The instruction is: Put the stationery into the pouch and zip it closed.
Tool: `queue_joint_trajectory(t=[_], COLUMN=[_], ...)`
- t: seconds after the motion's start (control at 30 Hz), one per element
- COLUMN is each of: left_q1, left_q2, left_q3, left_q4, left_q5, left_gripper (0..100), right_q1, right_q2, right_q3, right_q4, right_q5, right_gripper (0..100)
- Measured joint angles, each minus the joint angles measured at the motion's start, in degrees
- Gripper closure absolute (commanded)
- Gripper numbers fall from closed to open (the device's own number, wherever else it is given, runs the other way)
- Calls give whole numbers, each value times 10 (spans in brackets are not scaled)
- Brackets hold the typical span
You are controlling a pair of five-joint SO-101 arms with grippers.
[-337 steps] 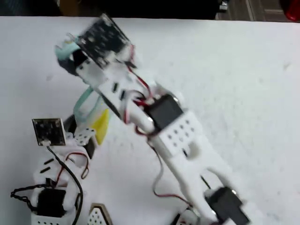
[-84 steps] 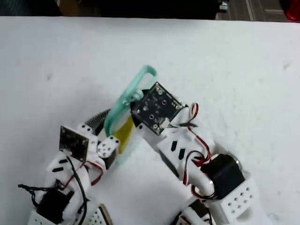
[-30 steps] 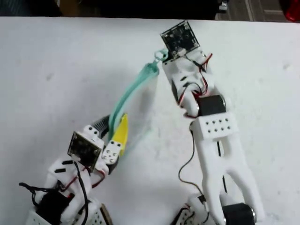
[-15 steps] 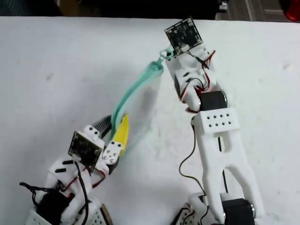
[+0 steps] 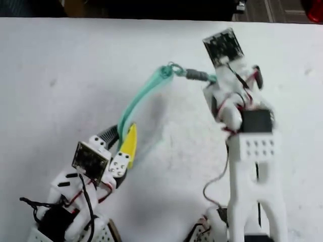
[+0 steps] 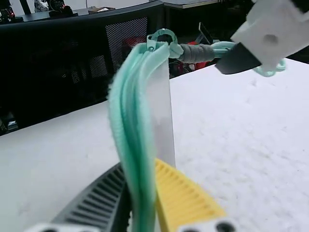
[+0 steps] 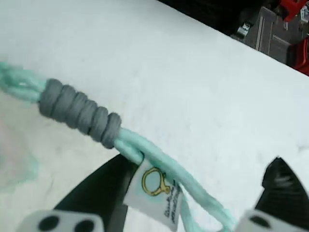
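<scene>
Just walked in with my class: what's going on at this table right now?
The left gripper is shut on the near end of the teal-edged pouch, holding it on edge. At the far end, the pouch's cord runs to the right gripper, whose jaws stand apart with the cord lying against one finger. The zip looks drawn shut along the edge. Whether stationery is inside cannot be told.

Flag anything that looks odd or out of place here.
The pouch stands on its edge rather than lying flat, with one end pinched in the left hand. Its pull cord merely lies across the right hand, whose jaws are spread wide, so nothing grips it there.
</scene>
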Motion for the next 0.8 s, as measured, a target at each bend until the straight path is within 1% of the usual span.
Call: queue_joint_trajectory(t=[0.1, 0.3, 0.47, 0.6, 0.63, 0.67, 0.77, 0.8], left_q1=[2, 1, 1, -1, -1, -1, -1, -1], left_q2=[0, -9, -9, -9, -9, -9, -9, -9], left_q3=[0, 0, 0, -1, -1, -1, -1, -1], left_q4=[0, 11, 15, 15, 15, 15, 15, 15], left_q5=[0, 0, 0, 0, 0, 0, 0, 0], left_gripper=[980, 980, 980, 980, 980, 980, 980, 980], right_q1=[-14, -101, -125, -192, -206, -229, -299, -309], right_q2=[-68, -156, -200, -208, -208, -205, -170, -149], right_q3=[-33, -148, -149, -149, -151, -159, -200, -218], right_q4=[76, 284, 306, 308, 308, 308, 298, 293], right_q5=[2, 6, 7, 7, 7, 1, -46, -64], right_gripper=[689, 692, 692, 698, 721, 765, 945, 975])
